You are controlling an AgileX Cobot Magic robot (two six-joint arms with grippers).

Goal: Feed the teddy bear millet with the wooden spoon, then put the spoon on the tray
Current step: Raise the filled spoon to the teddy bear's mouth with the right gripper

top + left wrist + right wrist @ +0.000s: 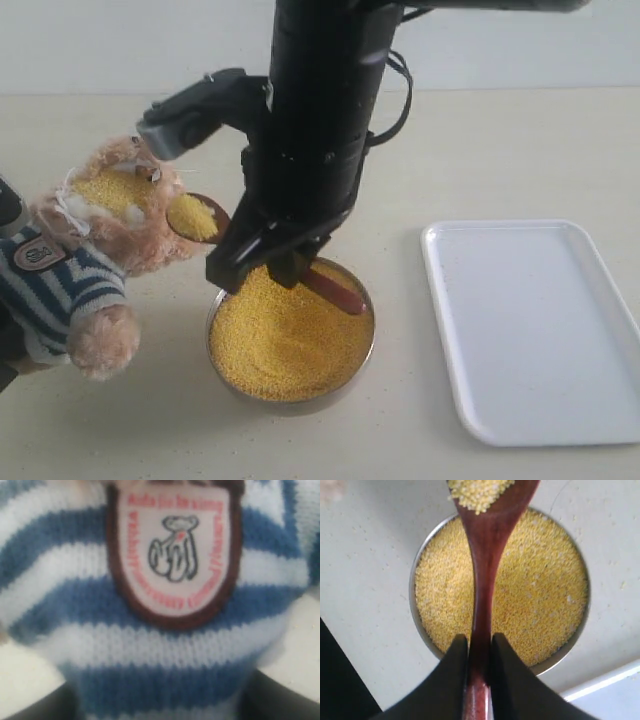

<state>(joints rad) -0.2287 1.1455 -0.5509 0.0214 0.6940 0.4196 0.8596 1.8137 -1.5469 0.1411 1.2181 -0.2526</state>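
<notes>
The teddy bear (70, 280) leans at the left, and its hollow face holds yellow grains. My left gripper (160, 702) is shut on its body, so the striped shirt and chest badge (172, 550) fill the left wrist view. My right gripper (480, 642) is shut on the handle of the wooden spoon (482, 570). The spoon's bowl (195, 217) carries a heap of millet and hangs just beside the bear's face. Directly under the right gripper (262, 262) lies the millet (290, 340), filling a round metal bowl (213, 330).
The white tray (540, 330) lies flat to the right of the bowl, with nothing on it. Part of its edge (620, 690) shows in the right wrist view. A few loose grains are scattered on the beige table (480, 150) around the bowl.
</notes>
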